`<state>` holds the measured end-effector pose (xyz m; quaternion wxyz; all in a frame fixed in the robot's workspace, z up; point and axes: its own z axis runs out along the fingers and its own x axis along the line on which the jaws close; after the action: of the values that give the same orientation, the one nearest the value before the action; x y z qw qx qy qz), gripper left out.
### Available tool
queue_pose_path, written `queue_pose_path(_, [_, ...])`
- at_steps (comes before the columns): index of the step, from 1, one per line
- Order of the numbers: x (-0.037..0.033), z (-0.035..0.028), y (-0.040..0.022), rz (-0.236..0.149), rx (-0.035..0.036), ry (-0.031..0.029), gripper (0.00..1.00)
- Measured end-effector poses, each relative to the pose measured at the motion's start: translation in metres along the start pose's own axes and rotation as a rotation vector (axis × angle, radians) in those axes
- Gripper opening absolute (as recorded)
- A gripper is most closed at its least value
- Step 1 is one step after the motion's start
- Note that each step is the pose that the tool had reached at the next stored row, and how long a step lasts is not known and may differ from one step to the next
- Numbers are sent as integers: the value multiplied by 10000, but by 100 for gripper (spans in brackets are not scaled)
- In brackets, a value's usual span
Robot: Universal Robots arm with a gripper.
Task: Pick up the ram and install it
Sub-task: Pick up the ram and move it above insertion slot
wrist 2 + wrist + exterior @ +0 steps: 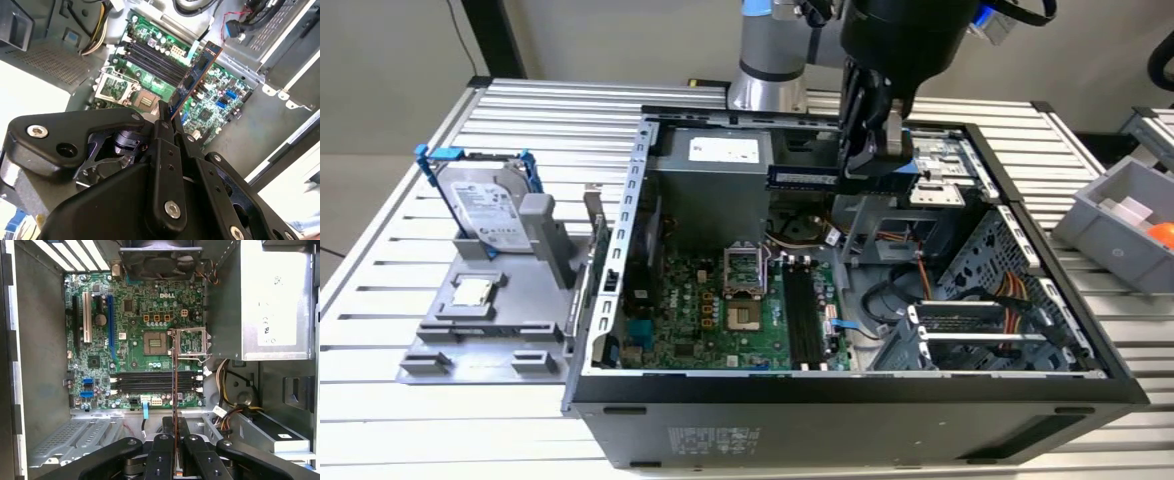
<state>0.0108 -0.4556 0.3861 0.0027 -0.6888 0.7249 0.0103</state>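
Observation:
My gripper (870, 160) hangs over the open computer case (627, 200), shut on the ram (803, 179), a thin stick held level above the case's back part. In the second wrist view the ram (196, 74) juts out from between the black fingers (162, 131), its dark chips on show. In the first wrist view the ram (174, 385) is seen edge-on, rising from the gripper (174, 440) across the black memory slots (155, 382). Those slots (806, 318) lie on the green motherboard (707, 320), well below the ram.
A hard drive in a blue frame (487, 205) stands on a grey fixture (494, 330) at the exterior view's left, with a small silver processor chip (474, 292) on it. The power supply (720, 150), cables (974, 300) and drive cage crowd the case. A grey bin (1121, 215) sits right.

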Motion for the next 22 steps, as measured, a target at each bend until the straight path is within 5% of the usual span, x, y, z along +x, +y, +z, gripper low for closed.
queue_pose_path(9, [-97,1,-45,0,0,2,0])
queue_pose_path(22, [-99,1,-61,1,0,0,0])
